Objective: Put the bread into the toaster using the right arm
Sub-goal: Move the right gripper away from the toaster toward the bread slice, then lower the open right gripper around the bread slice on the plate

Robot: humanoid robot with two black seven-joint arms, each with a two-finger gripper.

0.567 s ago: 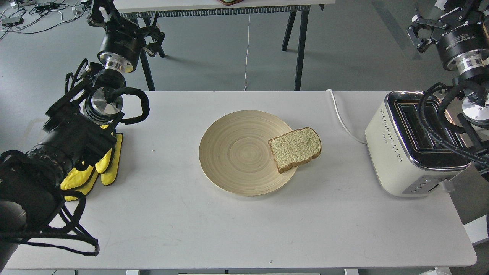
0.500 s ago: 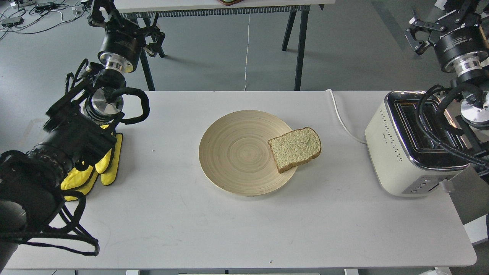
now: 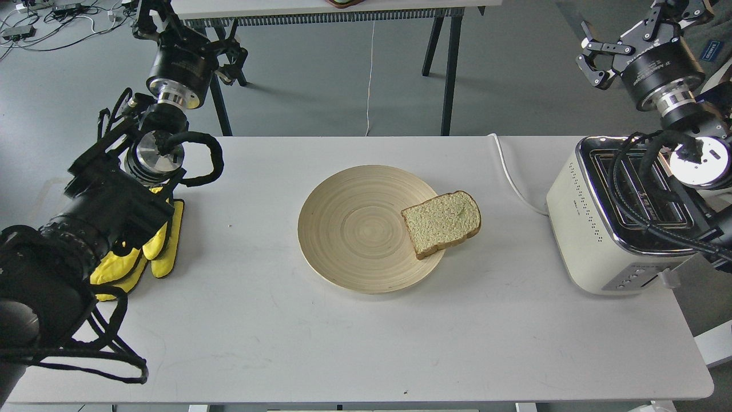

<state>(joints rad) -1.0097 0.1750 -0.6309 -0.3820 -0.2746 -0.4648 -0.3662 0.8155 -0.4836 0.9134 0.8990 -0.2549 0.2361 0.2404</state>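
Grey floor fills the upper frame behind my white worktop (image 3: pixel 343 343), which spans most of the view. Centre frame sits a round wooden plate (image 3: pixel 349 229), and the bread (image 3: pixel 441 223) lies flat on its right rim, part of the slice overhanging the edge toward the right. I see a pale yellowish-green speckled crumb with a brown crust. Its rounded top points to the upper right of the frame and its square bottom to the lower left, so the long axis runs on that diagonal.

At the right edge stands the toaster (image 3: pixel 600 229), cream-white with a chrome top, two slots facing up, dotted side holes and a row of small buttons low on its near end. A white cord (image 3: pixel 510 177) trails from it toward the back of the worktop.

My right arm (image 3: pixel 686 149) rises above the toaster; its claw (image 3: pixel 597 54), upper right, has fingers spread and holds nothing. The left claw (image 3: pixel 151 17), upper left, is also open and empty.
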